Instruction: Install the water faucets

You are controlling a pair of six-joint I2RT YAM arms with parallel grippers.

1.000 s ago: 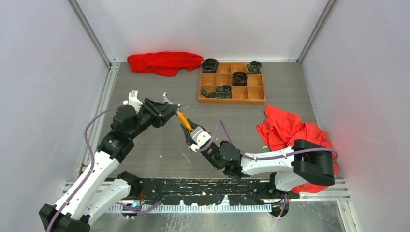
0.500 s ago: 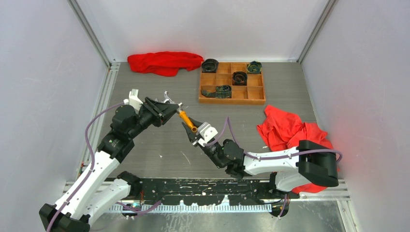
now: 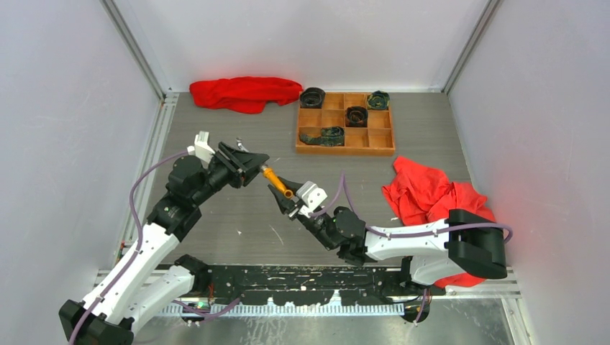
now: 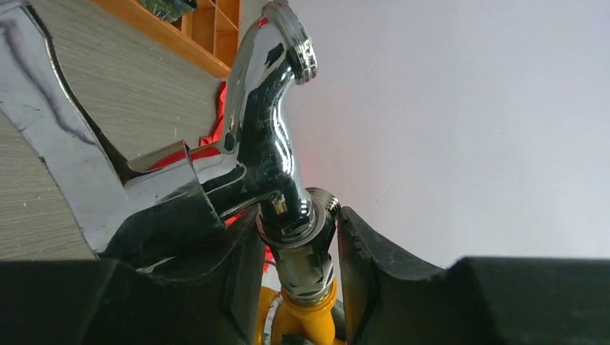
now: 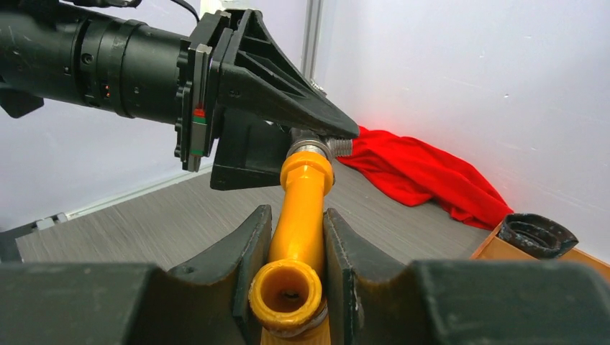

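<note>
The shiny silver faucet (image 4: pixel 266 129) is clamped at its threaded base in my left gripper (image 4: pixel 298 251), spout curving up. The orange-yellow faucet (image 5: pixel 302 208) is clamped in my right gripper (image 5: pixel 295 244), its open spout end facing the camera. Its far end meets the silver faucet's metal nut (image 5: pixel 313 151) at the left gripper's tips. In the top view the orange-yellow faucet (image 3: pixel 276 181) spans between the left gripper (image 3: pixel 257 164) and the right gripper (image 3: pixel 286 199), above the table's middle-left. The silver faucet is mostly hidden there.
A wooden compartment tray (image 3: pixel 345 150) with several dark rolled items (image 3: pixel 312 97) stands at the back right. One red cloth (image 3: pixel 244 92) lies at the back left, another (image 3: pixel 428 190) at the right over the right arm's base. Grey walls close in on three sides.
The right wrist has moved up and to the right a little. The left gripper has shifted slightly back and right. Both faucets stay held and joined end to end.
</note>
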